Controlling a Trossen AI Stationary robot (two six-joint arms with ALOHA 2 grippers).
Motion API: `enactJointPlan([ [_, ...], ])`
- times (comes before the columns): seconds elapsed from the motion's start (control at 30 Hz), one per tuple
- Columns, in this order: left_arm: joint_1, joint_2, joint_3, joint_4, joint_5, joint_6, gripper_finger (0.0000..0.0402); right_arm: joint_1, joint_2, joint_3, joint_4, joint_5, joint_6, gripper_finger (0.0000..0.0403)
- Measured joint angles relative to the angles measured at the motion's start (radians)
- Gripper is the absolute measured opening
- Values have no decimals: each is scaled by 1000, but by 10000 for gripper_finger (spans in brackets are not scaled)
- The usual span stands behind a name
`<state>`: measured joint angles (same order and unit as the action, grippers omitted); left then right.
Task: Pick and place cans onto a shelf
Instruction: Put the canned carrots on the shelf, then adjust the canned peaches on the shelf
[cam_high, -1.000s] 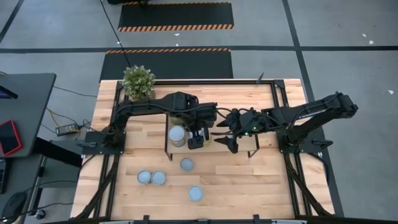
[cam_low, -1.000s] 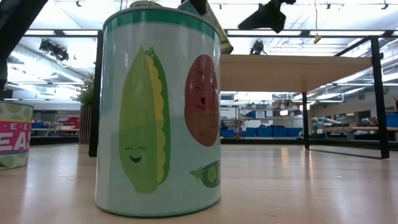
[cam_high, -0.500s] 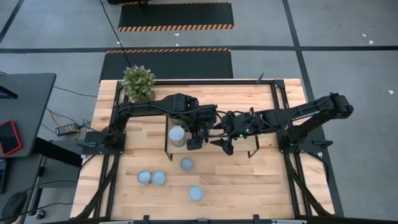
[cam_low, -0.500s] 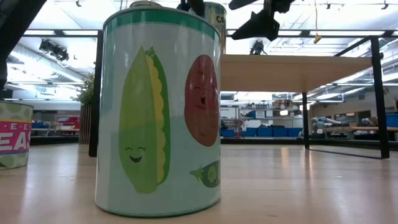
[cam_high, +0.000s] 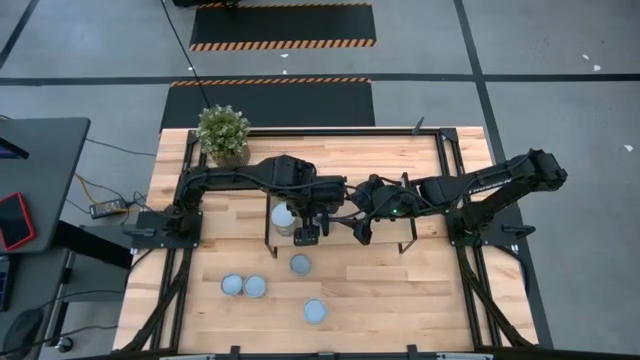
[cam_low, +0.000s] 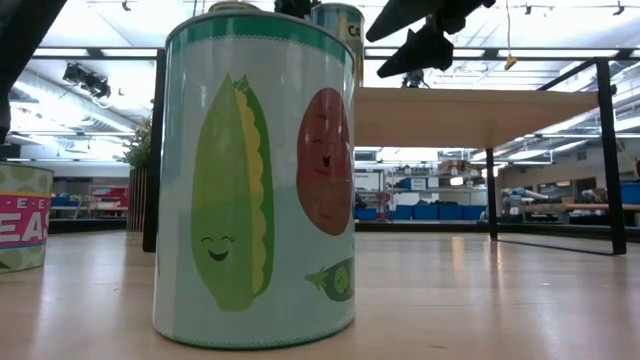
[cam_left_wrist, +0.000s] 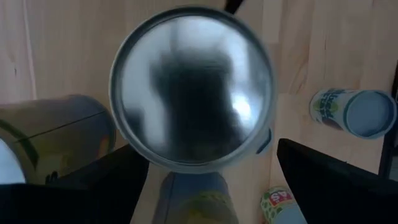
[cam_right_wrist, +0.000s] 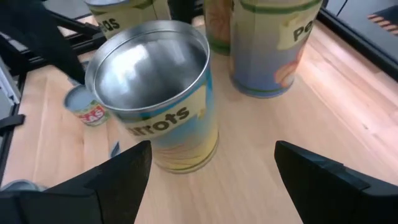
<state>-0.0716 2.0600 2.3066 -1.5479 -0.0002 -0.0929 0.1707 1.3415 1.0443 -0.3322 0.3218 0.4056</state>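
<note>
Both jaws apart: your left gripper (cam_high: 307, 236) straddles a can (cam_left_wrist: 193, 87), right gripper (cam_high: 360, 232) faces the carrots can (cam_right_wrist: 160, 93). Crowded shelf (cam_high: 385, 232); watch for arms clipping neighbours.

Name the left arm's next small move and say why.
Probably raise the left tool straight up, clear of the silver-topped round metal can directly beneath it. That can already appears to stand upright on the light-wood shelf board, so nothing seems left to do there.
</note>
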Motion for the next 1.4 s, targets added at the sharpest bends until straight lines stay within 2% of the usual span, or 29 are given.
enactJointPlan([
  [0.63, -4, -35, 0, 3, 4, -28, 357, -53, 0, 0, -8, -8, -36, 347],
  [0.9, -5, -35, 0, 0, 6, -34, 357, -47, -28, 0, -96, -28, -38, 347],
  [1.07, -6, -35, 0, 5, -15, -26, 357, -23, -53, 0, -94, -86, -32, 347],
  [1.13, -6, -35, 0, 15, -29, -26, 357, 0, -53, 0, -82, -80, -32, 347],
  [1.27, -6, -35, 0, 26, -29, -11, 357, 37, -35, 1, -39, -4, -44, 347],
  [1.4, -5, -35, 0, 25, -31, 18, 357, 45, -32, 1, -45, 10, -42, 347],
])
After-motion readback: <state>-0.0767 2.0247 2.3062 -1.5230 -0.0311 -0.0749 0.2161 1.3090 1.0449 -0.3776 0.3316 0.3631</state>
